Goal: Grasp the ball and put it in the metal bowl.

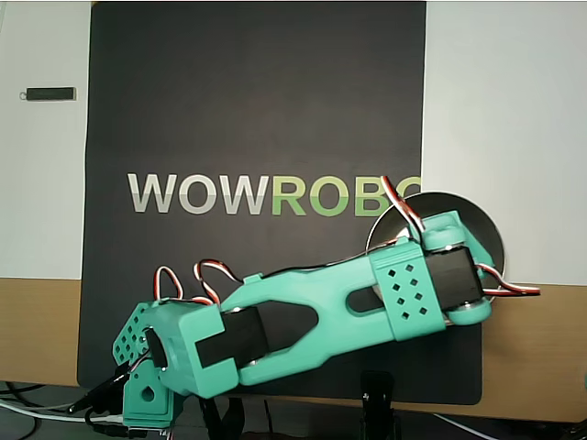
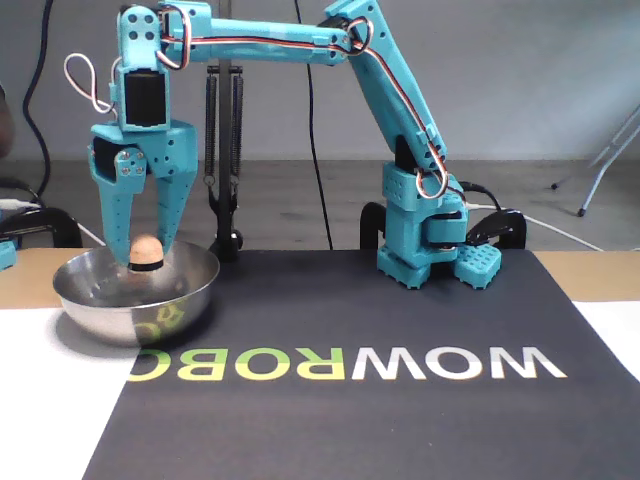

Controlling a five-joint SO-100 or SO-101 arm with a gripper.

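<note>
Now, line by line:
Arm: 1 teal arm (image 2: 380, 90) rises from its base on the dark mat and reaches across to the left side of the fixed view; in the overhead view it (image 1: 321, 312) lies diagonally toward the right.
Pincer: the pincer (image 2: 142, 250) points straight down over the bowl, its 2 fingers pinching the ball between their tips.
Ball: the ball (image 2: 145, 250), small and light tan, sits between the fingertips at about the level of the bowl's rim, inside its circle. Whether it touches the bowl's floor cannot be told. In the overhead view the arm hides it.
Metal bowl: the metal bowl (image 2: 135, 300) stands at the mat's edge, partly on the white sheet; in the overhead view its rim (image 1: 459, 200) shows beyond the wrist.
Mat: the dark mat (image 1: 257, 110) carries the word WOWROBO in white and green letters.
Counter: the counter (image 1: 37, 321) shows as a wood-coloured strip beside the mat.
Other item: a small dark stick-like object (image 1: 50, 93) lies on the white sheet, well apart from the bowl.
</note>
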